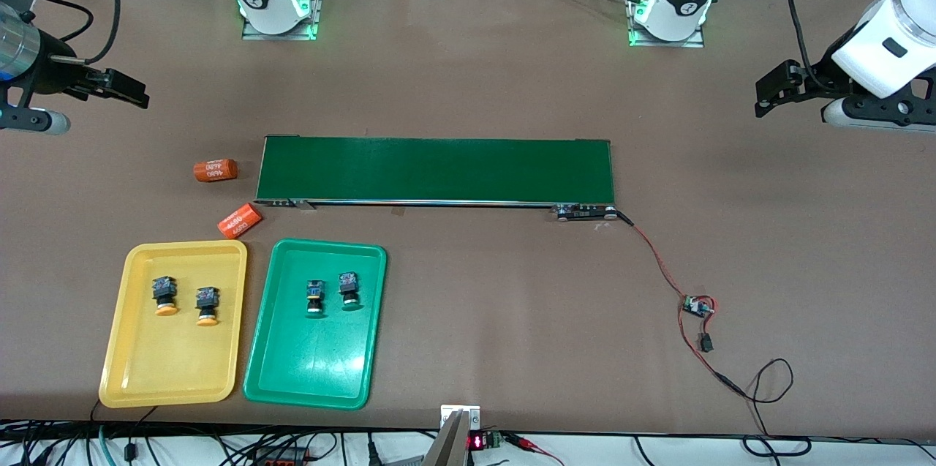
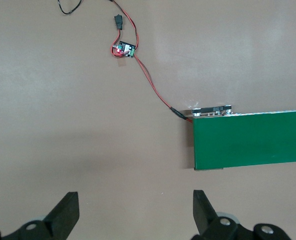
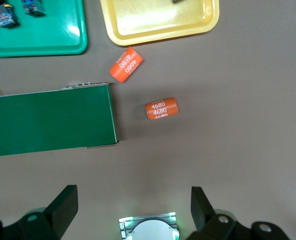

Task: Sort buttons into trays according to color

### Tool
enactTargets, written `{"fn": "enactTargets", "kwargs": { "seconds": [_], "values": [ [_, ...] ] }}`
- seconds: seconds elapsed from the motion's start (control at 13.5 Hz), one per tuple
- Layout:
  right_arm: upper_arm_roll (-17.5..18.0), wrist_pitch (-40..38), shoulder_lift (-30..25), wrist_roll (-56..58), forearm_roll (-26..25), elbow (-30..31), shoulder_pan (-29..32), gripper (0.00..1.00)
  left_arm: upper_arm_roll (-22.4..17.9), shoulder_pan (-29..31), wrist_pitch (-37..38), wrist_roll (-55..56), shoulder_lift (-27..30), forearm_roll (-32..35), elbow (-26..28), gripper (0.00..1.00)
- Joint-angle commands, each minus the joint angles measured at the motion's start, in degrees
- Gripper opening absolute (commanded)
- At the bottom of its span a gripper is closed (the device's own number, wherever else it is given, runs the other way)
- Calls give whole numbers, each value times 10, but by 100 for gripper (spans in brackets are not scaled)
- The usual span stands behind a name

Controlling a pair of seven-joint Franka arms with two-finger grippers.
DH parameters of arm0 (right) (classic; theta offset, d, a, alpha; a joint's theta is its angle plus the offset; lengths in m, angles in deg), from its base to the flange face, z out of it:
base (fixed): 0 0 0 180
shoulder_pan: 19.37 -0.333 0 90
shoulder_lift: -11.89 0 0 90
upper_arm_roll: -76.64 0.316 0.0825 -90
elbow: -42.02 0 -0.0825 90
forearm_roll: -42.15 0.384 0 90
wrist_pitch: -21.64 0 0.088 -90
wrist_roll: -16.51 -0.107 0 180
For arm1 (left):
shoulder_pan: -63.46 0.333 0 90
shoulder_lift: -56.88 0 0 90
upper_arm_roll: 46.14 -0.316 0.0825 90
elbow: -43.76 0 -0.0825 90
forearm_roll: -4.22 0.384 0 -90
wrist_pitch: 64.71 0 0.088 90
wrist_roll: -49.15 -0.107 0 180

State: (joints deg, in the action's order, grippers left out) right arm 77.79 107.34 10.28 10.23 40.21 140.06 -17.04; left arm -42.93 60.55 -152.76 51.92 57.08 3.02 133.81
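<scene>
We see 2 orange-capped buttons [image 1: 186, 301] in yellow tray [image 1: 175, 393], 2 green-capped buttons [image 1: 331, 292] in green tray [image 1: 307, 389], lower left of frame. Left gripper [image 1: 764, 94] and right gripper [image 1: 131, 91] wait, jaws apart, empty. Sorting looks complete; we keep clear.

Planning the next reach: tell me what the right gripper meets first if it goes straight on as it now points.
Probably only bare brown table: the open right gripper points down at it, beside the orange numbered cylinder.

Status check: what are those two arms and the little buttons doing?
Left end effector and right end effector open, empty, waiting. Yellow-capped buttons in yellow tray, green-capped in green tray. Nothing blocking.
</scene>
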Motion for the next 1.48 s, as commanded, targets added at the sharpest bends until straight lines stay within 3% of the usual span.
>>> {"fn": "enactTargets", "kwargs": {
  "seconds": [0.0,0.22,1.41],
  "values": [
    [-22,-31,-8,29,13,4,1,100,1,0,12,3,-6,-3,-15,100],
    [-47,-36,2,29,11,-5,-22,100,1,0,12,3,-6,-3,-15,100],
    [-38,-15,7,23,8,-18,-36,100,1,0,12,3,-6,-4,-15,100]
  ]
}}
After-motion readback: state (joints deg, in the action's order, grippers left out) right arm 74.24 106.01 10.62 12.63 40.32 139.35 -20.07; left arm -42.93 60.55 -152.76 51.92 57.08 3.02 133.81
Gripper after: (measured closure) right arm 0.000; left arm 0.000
